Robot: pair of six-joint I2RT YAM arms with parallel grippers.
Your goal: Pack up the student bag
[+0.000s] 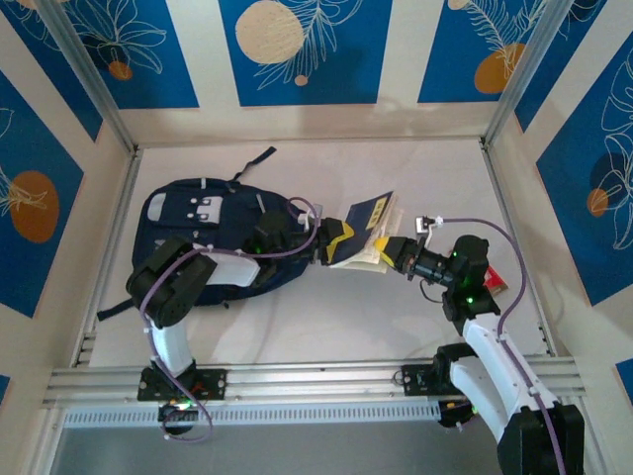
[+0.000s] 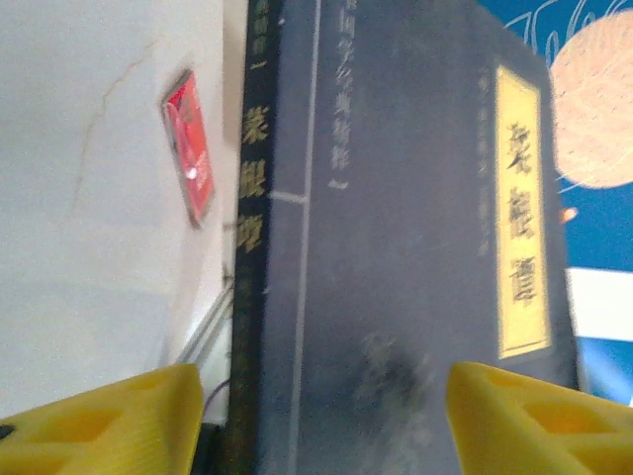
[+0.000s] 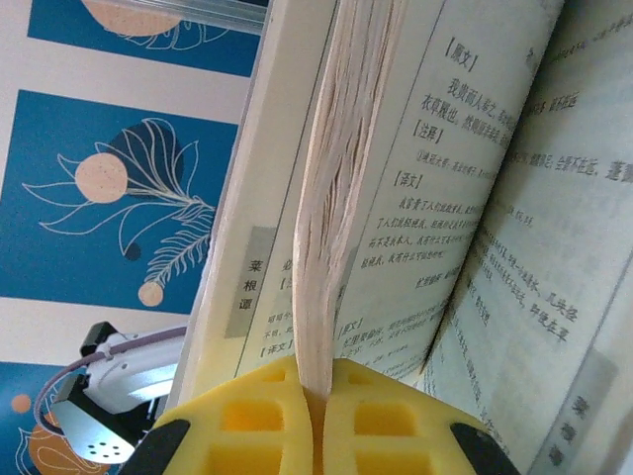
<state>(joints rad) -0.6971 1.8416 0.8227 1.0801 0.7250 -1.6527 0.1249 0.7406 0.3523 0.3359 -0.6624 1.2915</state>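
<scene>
The soft student bag (image 1: 213, 233), lying left, will likely sag, so grip a fabric edge. The right pincer (image 3: 315, 386) clamps the book (image 1: 364, 223) by floppy pages; the left pincer (image 2: 321, 406) stands wide around its cover.

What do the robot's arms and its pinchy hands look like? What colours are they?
Each arm has chunky black joints and a smooth white section near the bottom. The left arm and right arm each carry a looping purple cable, and small green lights glow on the right one. The left gripper and right gripper have blocky bright yellow fingers with square hollows.
</scene>
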